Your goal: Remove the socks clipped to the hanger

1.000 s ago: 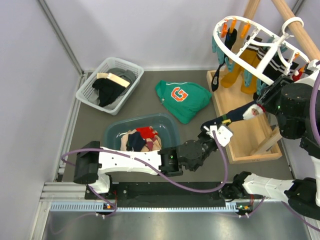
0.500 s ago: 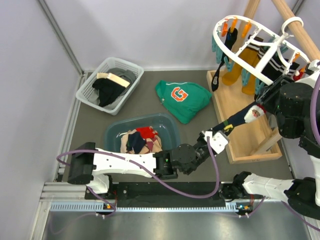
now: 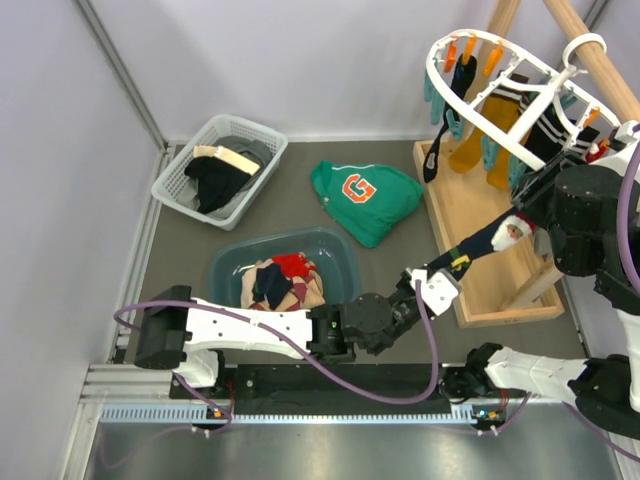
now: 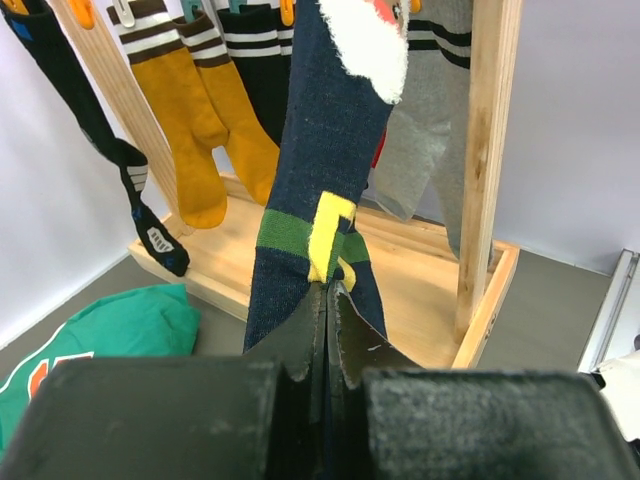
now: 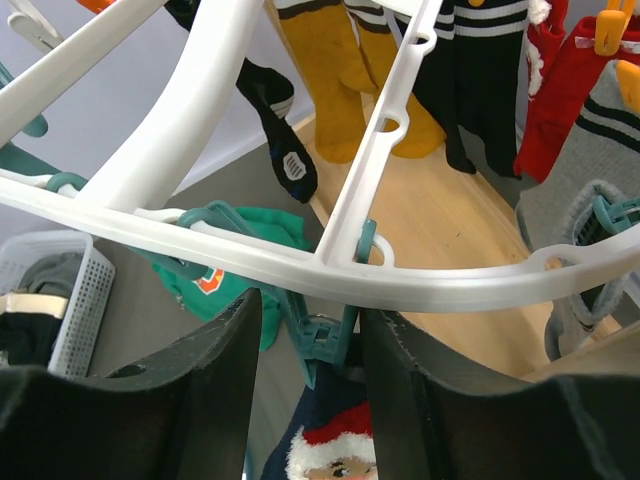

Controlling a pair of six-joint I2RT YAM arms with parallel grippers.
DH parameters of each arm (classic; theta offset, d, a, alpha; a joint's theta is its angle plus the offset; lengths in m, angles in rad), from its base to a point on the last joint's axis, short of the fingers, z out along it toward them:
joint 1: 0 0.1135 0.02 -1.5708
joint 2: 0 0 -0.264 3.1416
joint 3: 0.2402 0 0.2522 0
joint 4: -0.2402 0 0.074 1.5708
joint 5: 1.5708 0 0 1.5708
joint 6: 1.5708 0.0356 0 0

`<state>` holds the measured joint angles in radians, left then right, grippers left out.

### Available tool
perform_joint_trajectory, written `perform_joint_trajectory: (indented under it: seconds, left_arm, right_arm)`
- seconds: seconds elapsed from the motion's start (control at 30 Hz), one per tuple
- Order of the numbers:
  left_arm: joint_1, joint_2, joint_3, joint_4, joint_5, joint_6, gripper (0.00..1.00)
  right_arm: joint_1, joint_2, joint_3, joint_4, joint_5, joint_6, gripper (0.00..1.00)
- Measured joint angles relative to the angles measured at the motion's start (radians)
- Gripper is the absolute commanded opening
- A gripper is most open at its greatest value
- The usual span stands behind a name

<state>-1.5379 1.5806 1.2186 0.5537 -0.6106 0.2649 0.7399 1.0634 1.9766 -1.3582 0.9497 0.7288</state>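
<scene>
Upper left of the top view: white mesh basket (image 3: 172, 192) with dark clothes in it. Just below and to the right is the teal tub (image 3: 336, 243), holding a pile of loose socks (image 3: 283, 278). Centre: green sweatshirt (image 3: 365, 200), flat on the floor.

Lower centre-right: your left gripper (image 3: 422, 275) is clamped fully closed on the toe end of a navy sock (image 3: 480, 240). The wrist view shows the fingers pinching the fabric just below the sock's green-yellow band.

That sock runs taut up and right to the hanger (image 3: 497, 125) in the upper right. Its Santa-face cuff sits right under a teal clip (image 5: 322, 335).

Your right gripper (image 5: 310, 375) is at that clip with its jaws part open, 1 finger on each side. You can't tell from the wrist view whether the pads touch it.

Mustard socks (image 3: 470, 140) and striped, red and grey ones hang clipped on the frame above the wooden stand base (image 3: 500, 282).
</scene>
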Motion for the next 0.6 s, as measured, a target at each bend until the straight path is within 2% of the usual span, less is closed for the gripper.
perform_joint_trajectory:
  seconds: [0.33,0.43,0.6]
  left_arm:
    - [-0.009,0.000,0.000,0.000,-0.007,0.007,0.00]
    - [-0.010,0.000,0.000,0.000,-0.009,0.011,0.00]
    - [-0.010,0.000,0.000,0.000,-0.012,0.017,0.00]
  right_arm:
    - [0.000,0.000,-0.001,0.000,0.012,0.015,0.39]
    - [0.000,-0.002,-0.013,0.000,0.023,0.016,0.34]
    - [0.000,-0.003,-0.032,-0.001,0.042,0.025,0.13]
